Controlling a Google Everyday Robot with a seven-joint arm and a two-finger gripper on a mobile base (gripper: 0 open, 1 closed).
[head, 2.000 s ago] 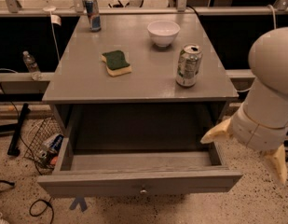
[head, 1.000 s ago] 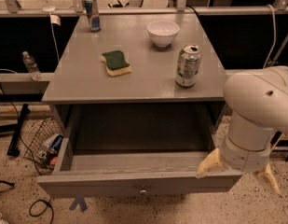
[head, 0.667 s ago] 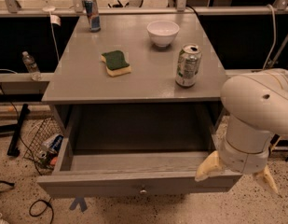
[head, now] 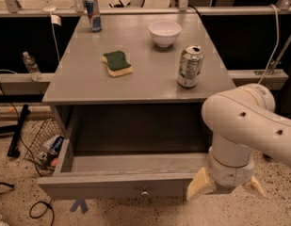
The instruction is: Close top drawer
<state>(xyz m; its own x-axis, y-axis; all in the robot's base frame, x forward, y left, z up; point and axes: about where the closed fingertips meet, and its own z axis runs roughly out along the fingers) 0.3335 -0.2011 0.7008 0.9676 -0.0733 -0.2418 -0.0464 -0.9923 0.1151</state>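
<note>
Top drawer (head: 107, 188) pulled far out below surface (head: 149, 81). Hand (head: 227, 186) low at drawer's front right corner, fingers spread wide, gripping nothing. Prob. placed to shove front panel in w/o using knob (head: 144, 191). Can (head: 189, 66), bowl (head: 164, 33), sponge (head: 117, 62) sit up top, out of drawer's path.

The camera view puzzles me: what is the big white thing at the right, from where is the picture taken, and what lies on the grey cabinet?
The white thing is a robot arm. Its pincer is at the front right corner of the top drawer, which stands pulled open. The pincer is open and holds nothing. The single camera looks down on the cabinet from the front. On top are a sponge, a white bowl, a green can and, at the far corner, a blue can.
</note>
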